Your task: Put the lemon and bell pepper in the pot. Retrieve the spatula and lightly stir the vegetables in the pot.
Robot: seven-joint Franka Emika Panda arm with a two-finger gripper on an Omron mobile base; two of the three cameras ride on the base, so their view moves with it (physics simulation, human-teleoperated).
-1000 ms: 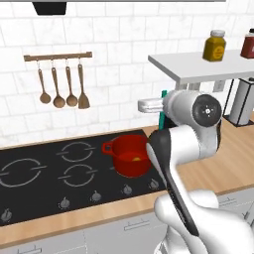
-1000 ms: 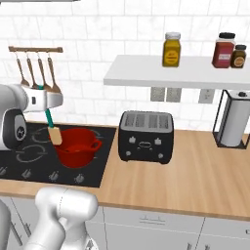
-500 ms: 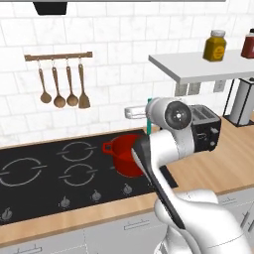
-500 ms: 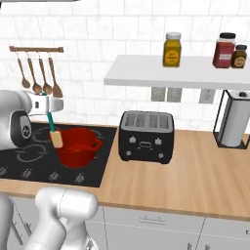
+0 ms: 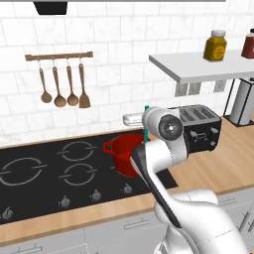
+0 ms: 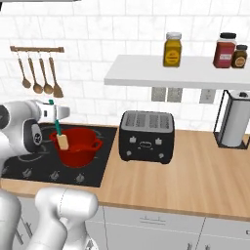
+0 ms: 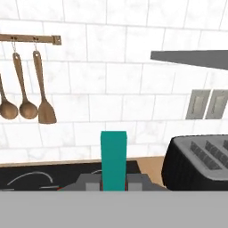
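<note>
Right base view: gripper [image 6: 57,115] clamped on a teal-handled spatula [image 6: 60,136], its blade still above the red pot [image 6: 77,147] on the stove; stirring has yet to begin, and the 2 vegetables inside stay hidden.

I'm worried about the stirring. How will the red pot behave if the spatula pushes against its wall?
The pot looks wide and squat, so tipping seems unlikely. It sits on a smooth cooktop, so a firm sideways push may slide it. The spatula in the gripper looks rigid, so it'd pass force on.
</note>
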